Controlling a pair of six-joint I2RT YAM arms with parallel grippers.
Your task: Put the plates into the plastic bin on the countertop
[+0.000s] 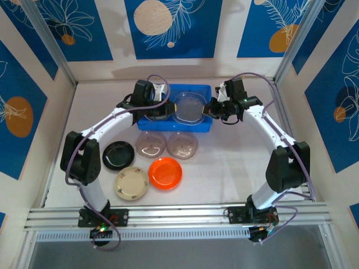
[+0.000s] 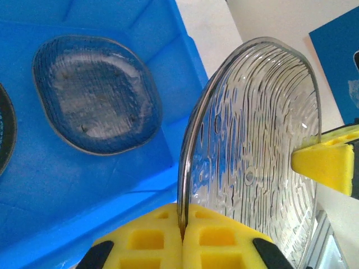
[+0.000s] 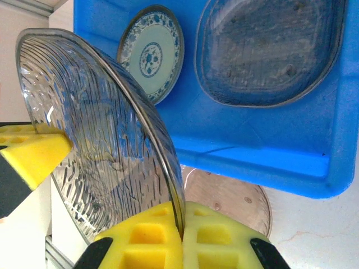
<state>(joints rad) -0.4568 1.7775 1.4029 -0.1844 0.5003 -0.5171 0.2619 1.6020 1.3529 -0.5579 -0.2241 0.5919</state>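
A clear ribbed plate hangs over the blue plastic bin, gripped at opposite edges by both grippers. My left gripper is shut on the rim of this clear plate; the right gripper's finger bites the far edge. My right gripper is likewise shut on the rim of the clear plate, with the left gripper's finger opposite. Inside the bin lie a teal-patterned plate and a smoky-grey plate. From above, the left gripper and right gripper flank the plate.
On the white countertop in front of the bin lie two smoky plates, a black plate, a cream plate and an orange plate. White walls with blue panels close in the sides; an aluminium rail runs along the near edge.
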